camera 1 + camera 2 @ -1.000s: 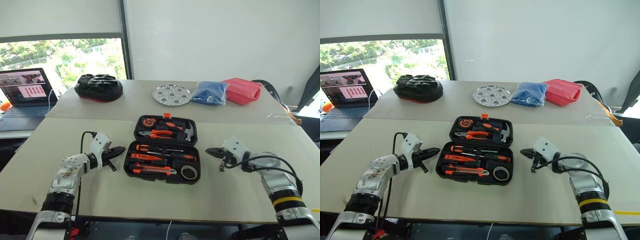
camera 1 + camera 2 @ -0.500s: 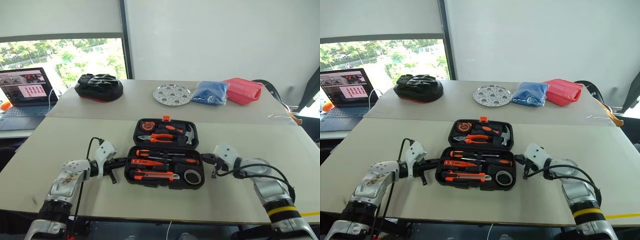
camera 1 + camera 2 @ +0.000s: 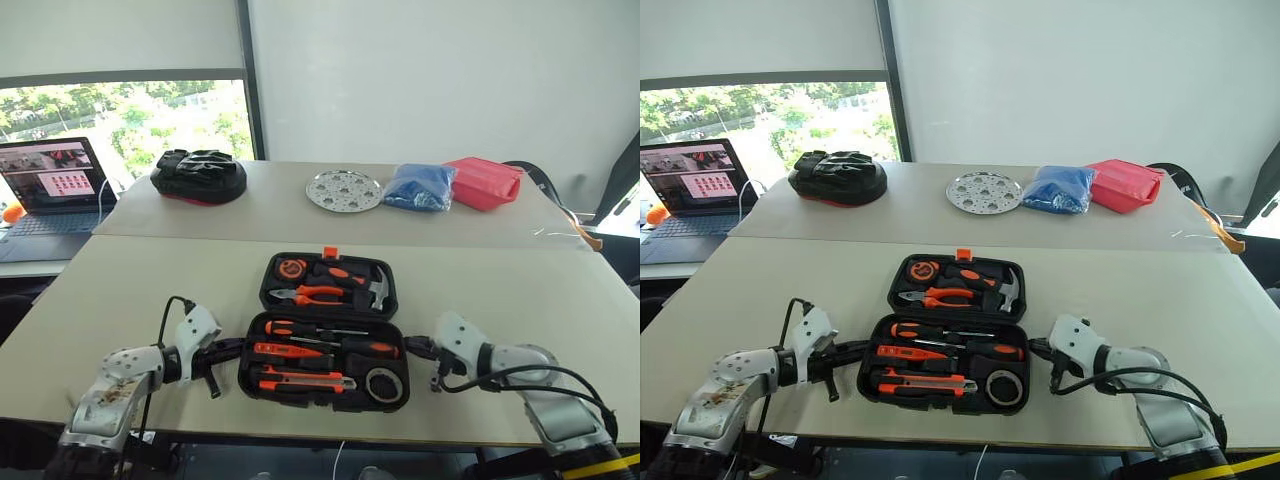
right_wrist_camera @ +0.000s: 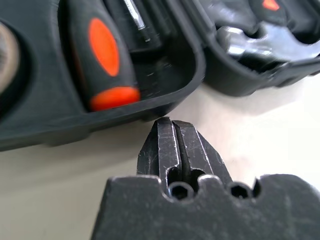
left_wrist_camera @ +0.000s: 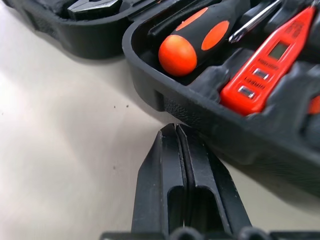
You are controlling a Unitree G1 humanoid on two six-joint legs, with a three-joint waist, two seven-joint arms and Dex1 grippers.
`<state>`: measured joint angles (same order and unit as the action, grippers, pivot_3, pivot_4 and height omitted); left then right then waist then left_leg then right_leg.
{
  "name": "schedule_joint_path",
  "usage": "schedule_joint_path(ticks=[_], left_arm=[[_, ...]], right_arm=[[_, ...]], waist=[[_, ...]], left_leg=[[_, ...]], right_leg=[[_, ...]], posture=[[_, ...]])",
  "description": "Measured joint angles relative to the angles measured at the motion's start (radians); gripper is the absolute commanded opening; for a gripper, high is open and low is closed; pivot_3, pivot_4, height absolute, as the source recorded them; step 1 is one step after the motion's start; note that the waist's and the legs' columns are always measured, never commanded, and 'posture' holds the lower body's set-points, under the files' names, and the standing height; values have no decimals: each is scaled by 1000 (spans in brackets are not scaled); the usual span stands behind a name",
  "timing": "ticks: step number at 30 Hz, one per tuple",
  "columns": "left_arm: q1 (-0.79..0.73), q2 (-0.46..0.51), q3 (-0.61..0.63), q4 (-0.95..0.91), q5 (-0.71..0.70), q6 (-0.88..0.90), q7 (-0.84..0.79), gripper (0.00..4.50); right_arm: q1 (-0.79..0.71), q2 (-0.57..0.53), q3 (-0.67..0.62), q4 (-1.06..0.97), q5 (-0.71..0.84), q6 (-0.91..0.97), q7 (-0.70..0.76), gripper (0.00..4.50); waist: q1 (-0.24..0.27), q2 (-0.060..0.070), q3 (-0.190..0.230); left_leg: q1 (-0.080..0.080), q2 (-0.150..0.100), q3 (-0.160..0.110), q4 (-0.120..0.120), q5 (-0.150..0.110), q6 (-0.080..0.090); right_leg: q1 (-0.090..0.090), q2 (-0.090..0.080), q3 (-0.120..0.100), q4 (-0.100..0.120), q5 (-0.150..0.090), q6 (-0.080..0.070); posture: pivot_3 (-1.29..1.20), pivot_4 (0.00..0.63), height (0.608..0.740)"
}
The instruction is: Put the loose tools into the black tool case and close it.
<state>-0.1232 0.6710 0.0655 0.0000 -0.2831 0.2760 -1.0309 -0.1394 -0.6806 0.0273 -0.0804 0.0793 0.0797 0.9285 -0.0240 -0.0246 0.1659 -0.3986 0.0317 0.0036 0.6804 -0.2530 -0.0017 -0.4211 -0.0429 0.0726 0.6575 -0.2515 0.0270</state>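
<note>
beige table [image 3: 150, 270] by window [image 3: 120, 120] | black tool case [image 3: 325, 385] open | both grippers' fingers pressed together

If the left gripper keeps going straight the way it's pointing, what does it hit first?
Most likely the outer side wall of the black tool case. The shut left gripper points at the wall of the near tray, with its tips almost against it, just below the orange-black screwdriver handle. Whether they already touch is unclear.
</note>
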Motion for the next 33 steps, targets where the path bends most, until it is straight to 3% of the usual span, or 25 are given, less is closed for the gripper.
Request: schedule_joint_path(ticks=[4, 9, 14, 18, 26, 33], left_arm=[[-5, 82, 30, 14, -57, 106, -42, 1625], [-157, 154, 32, 46, -108, 352, -40, 3316], [-442, 166, -32, 95, -158, 768, 9, 3316], [-628, 61, -32, 198, -170, 929, 118, 3316], [-759, -86, -87, 371, -111, 960, 262, 3316], [-781, -113, -102, 410, -77, 932, 301, 3316]], right_arm=[[-16, -64, -82, -1, 95, 19, 58, 1564], [-104, -94, -125, -106, 346, 449, 59, 3148], [-373, -150, -66, -132, 446, 996, -61, 3148], [-550, -58, -50, -30, 456, 1249, -164, 3148], [-722, 26, 33, 190, 372, 1395, -325, 3148], [-768, 99, 30, 258, 366, 1460, -370, 3148]], waist=[[-5, 0, 0], [-9, -1, 1], [-11, -1, 1], [-12, -2, 1], [-15, -2, 1], [-16, -2, 1]], left_leg=[[2, 1, 0, 0, 0, 0], [1, 0, -2, 1, 1, 1], [-2, -1, -3, 3, 1, 1], [-3, -1, -4, 2, 1, 1], [-9, -1, -4, 1, 1, 1], [-9, -2, -4, 1, 1, 1]], right_leg=[[1, 1, 0, 0, 0, 0], [1, 1, -1, 3, 0, -1], [-1, 1, -2, 4, 0, 0], [-2, 2, -2, 3, 0, 0], [-7, 0, -2, 6, 0, -1], [-7, 0, -2, 6, 0, 0]], posture=[[0, 150, 740], [0, 150, 740], [0, 150, 740], [0, 150, 740], [0, 150, 740], [0, 150, 740]])
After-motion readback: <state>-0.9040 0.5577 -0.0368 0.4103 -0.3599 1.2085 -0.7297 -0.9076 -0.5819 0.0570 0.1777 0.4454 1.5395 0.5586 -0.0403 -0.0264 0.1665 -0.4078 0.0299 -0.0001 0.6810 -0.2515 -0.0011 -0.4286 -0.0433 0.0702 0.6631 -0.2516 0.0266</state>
